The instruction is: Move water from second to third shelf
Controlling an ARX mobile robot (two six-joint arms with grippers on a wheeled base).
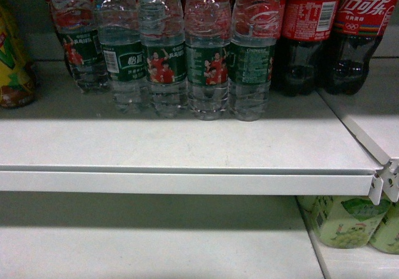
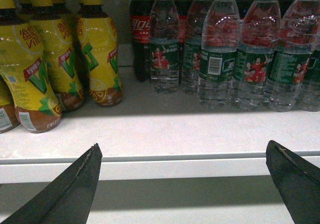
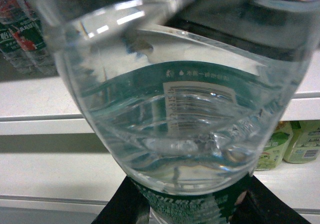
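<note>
- I see a white upper shelf [image 1: 187, 148] filling my head view, with a lower shelf [image 1: 149, 254] beneath it in shadow.
- On the upper shelf stands a row of water bottles [image 1: 206, 55] with dark green labels, side by side and touching, set back from the front edge.
- To their right are dark cola bottles [image 1: 340, 36] with red labels; at the far left edge is a yellow tea bottle [image 1: 12, 61], and my left wrist view shows several more of these [image 2: 45, 64] grouped left of the water row [image 2: 235, 59].
- On the lower shelf, far right, I see pale green bottles [image 1: 346, 220], partly hidden under the shelf edge.
- My right wrist view is almost filled by one water bottle [image 3: 185, 109], very close and blurred, its green label and barcode showing through the water. The right pincer [image 3: 185, 204] is pinching this bottle: its dark fingers [image 3: 122, 204] sit on either side at the bottom of the view. The bottle is held out in front of the shelves, with the shelf edge behind it.
- The left pincer [image 2: 185, 184] is spread wide and holds nothing, its two dark fingers [image 2: 75, 184] apart, facing the upper shelf's front edge.
</note>
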